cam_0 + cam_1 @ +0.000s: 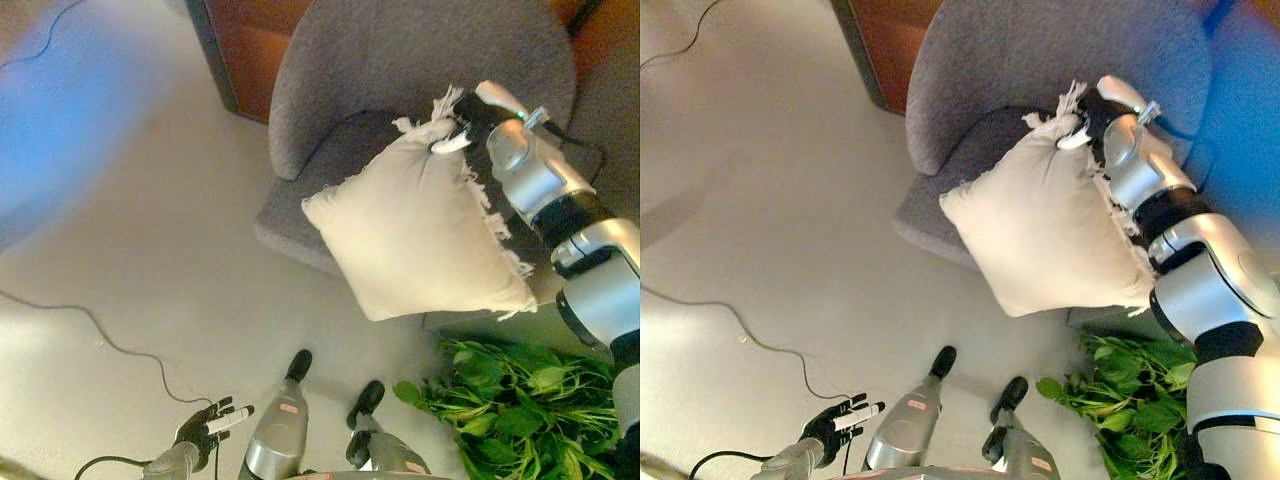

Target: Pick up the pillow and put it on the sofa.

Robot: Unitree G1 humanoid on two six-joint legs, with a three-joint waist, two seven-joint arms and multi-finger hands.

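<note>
A cream pillow (415,230) with a fringed edge hangs tilted over the front of a grey upholstered sofa chair (400,60). My right hand (468,122) is shut on the pillow's top corner and holds it up above the seat (350,150). The pillow's lower part reaches past the seat's front edge. My left hand (208,425) hangs low at the bottom left, fingers relaxed and empty, far from the pillow. The same scene shows in the right eye view, with the pillow (1045,230) and my right hand (1090,120).
A green leafy plant (520,410) stands at the bottom right beside the chair. A brown wooden cabinet (250,50) is behind the chair at the upper left. Light floor (130,250) spreads to the left.
</note>
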